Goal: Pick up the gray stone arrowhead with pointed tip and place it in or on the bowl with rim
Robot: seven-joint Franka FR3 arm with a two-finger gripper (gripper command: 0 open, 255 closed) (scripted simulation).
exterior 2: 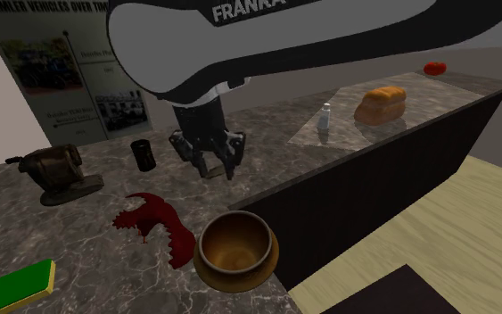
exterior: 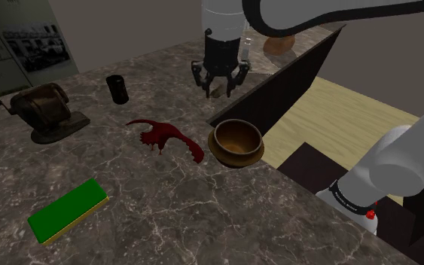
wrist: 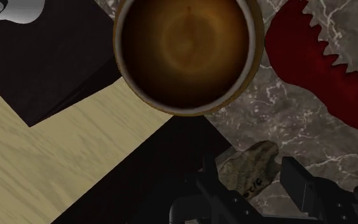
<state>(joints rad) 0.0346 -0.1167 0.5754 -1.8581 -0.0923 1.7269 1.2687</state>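
Arrowhead [wrist: 250, 167], a mottled grey-tan stone, is held above the dark marbled surface [exterior: 165, 203] close to its edge. It sits directly under the end effector [exterior: 218, 92], whose fingers are closed, one on each side of the stone, clasping it. The grasp and pick-up look to be done, with placing not yet done. The next move calls for a short carry along the same edge to the brown bowl [exterior: 237, 157], which stands near, and a release over its open mouth. The stone is thin and is held between the fingertips, off the surface.

By count, from largest down:
- one surface
- one green flat block [exterior: 67, 211]
- one dark hand-cranked machine [exterior: 44, 111]
- one red toothed creature figure [exterior: 165, 135]
- one bowl
- one bread loaf [exterior 2: 381, 104]
- one black cup [exterior: 117, 89]
- one small bottle [exterior 2: 325, 119]
- one red round thing [exterior 2: 433, 68]
- one arrowhead
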